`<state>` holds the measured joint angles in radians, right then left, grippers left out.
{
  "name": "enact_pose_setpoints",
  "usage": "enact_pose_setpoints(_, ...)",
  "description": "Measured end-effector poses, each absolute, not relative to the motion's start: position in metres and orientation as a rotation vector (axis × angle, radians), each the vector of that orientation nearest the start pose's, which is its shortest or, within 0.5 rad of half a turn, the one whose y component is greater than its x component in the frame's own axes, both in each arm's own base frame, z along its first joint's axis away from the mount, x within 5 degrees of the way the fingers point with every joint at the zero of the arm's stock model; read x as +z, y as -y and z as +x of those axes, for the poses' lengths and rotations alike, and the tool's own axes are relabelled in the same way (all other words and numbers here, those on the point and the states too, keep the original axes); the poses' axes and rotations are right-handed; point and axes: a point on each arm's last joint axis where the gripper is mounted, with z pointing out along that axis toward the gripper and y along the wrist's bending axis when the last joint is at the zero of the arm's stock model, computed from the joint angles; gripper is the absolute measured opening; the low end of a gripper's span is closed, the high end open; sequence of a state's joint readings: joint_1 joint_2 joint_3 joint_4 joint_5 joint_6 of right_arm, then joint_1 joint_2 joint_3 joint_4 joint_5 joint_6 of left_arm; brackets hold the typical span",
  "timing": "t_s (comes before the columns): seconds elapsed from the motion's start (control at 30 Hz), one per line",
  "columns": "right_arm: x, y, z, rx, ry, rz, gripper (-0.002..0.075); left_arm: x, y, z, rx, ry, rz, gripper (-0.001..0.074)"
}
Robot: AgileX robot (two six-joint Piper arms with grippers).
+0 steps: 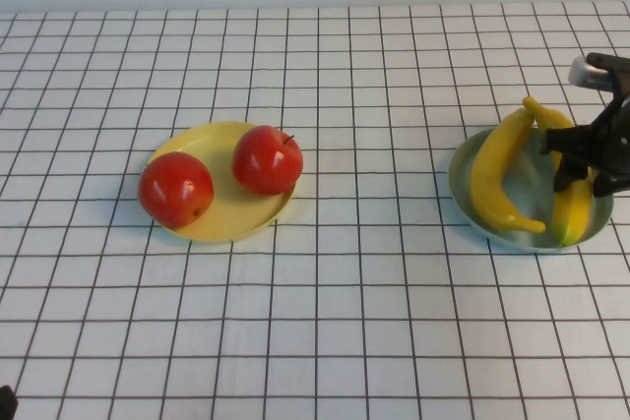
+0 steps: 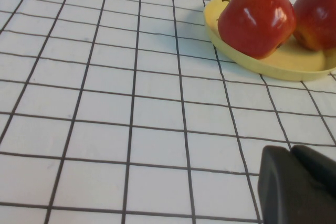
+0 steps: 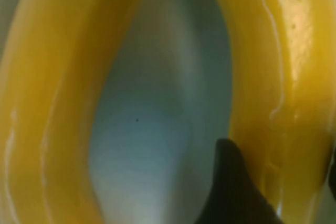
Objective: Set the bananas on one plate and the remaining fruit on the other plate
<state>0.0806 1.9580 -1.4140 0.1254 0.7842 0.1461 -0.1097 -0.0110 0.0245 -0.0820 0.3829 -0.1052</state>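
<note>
Near the yellow plate (image 1: 219,211), the left end effector (image 2: 299,182) waits closed above the counter (image 1: 325,341); both apples (image 1: 175,189) sit on that plate. Farther off, the right end effector (image 1: 581,159) straddles one of two bananas (image 1: 497,169) lying in the blue-green plate (image 1: 463,184), fingers parted. This looks like the final release; next, lift clear. No writing visible.

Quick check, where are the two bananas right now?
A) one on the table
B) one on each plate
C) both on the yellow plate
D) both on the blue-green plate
D: both bananas lie on the blue-green plate under the right gripper; the yellow plate holds only the two apples. The left gripper is parked near the yellow plate.
</note>
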Motion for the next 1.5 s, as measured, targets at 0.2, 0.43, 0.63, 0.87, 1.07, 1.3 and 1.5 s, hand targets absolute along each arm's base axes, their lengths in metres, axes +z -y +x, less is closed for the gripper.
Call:
enact_pose_setpoints(0.2, 0.201, -0.041, 0.403, 0.21, -2.797, 0.188, 0.0367, 0.171, 0.009, 0.052, -0.228, -1.885, -0.046, -0.0005)
enact_pose_setpoints(0.43, 0.275, -0.047, 0.382, 0.256, -2.568, 0.147, 0.0351, 0.171, 0.009, 0.052, -0.228, -1.885, -0.046, -0.0005)
enact_pose_setpoints(0.63, 0.336, -0.065, 0.32, 0.32, -2.239, 0.053, 0.0077, 0.171, 0.009, 0.052, -0.228, -1.885, -0.046, -0.0005)
enact_pose_setpoints(0.87, 0.353, -0.081, 0.221, 0.399, -1.976, -0.146, -0.0008, 0.171, 0.009, 0.052, -0.228, -1.885, -0.046, -0.0005)
enact_pose_setpoints(1.07, 0.34, -0.067, 0.159, 0.426, -2.063, -0.198, -0.0014, 0.171, 0.009, 0.052, -0.228, -1.885, -0.046, -0.0005)
enact_pose_setpoints(1.3, 0.328, -0.046, 0.11, 0.383, -1.949, -0.244, -0.0014, 0.171, 0.009, 0.052, -0.228, -1.885, -0.046, -0.0005)
enact_pose_setpoints(1.5, 0.296, -0.039, 0.099, 0.367, -1.762, -0.223, -0.0014, 0.171, 0.009, 0.052, -0.228, -1.885, -0.046, -0.0005)
